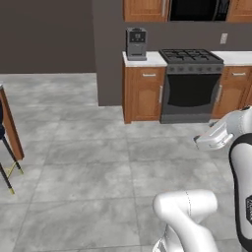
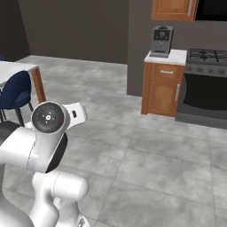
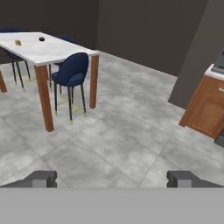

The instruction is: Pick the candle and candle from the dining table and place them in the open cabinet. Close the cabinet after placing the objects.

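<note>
The dining table (image 3: 48,50) has a white marble top and brown legs, and stands far off at the upper left of the hand view. A small golden candle (image 3: 17,42) sits near its far end, with a small black lump (image 3: 41,39) beside it. My gripper (image 3: 112,179) is open, its dark fingertips (image 3: 41,178) wide apart over bare floor with nothing between them, well short of the table. A corner of the table (image 2: 20,67) also appears in the right base view. Wooden wall cabinets (image 1: 145,10) hang above the counter, and I see no open door on them.
Blue chairs (image 3: 72,70) stand around the table. A counter with a coffee machine (image 1: 136,43), a stove (image 1: 191,83) and wooden base cabinets (image 1: 143,93) lines the far wall. Wide grey tiled floor (image 1: 98,162) lies between them.
</note>
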You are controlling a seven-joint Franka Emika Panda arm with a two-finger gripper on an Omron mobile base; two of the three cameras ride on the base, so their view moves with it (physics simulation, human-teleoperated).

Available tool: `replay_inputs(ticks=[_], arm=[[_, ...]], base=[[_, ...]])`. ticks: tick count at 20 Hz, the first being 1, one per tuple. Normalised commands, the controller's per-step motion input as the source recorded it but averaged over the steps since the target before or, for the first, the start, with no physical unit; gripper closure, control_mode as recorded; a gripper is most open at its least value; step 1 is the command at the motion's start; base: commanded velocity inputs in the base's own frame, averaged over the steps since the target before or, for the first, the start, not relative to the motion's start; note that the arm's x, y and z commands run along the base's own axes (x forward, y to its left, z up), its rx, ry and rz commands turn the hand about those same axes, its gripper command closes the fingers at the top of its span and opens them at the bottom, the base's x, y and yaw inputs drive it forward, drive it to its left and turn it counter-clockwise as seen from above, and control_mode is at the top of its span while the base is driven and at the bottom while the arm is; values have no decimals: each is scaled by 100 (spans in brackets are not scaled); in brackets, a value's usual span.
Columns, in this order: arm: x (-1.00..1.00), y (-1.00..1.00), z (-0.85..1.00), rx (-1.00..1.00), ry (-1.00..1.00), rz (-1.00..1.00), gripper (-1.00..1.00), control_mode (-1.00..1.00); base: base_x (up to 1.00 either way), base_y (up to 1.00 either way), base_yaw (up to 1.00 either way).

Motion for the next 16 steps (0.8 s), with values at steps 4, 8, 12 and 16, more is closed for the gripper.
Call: replay_inputs(ticks=[4, 8, 12, 16], arm=[[0, 0, 0, 0, 0, 0, -100, 100], [0, 0, 0, 0, 0, 0, -100, 100], [0, 0, 0, 0, 0, 0, -100, 100], [0, 0, 0, 0, 0, 0, -100, 100]], base=[[-19, -3, 11], [-1, 0, 2], [0, 58, -2], [0, 100, -6]])
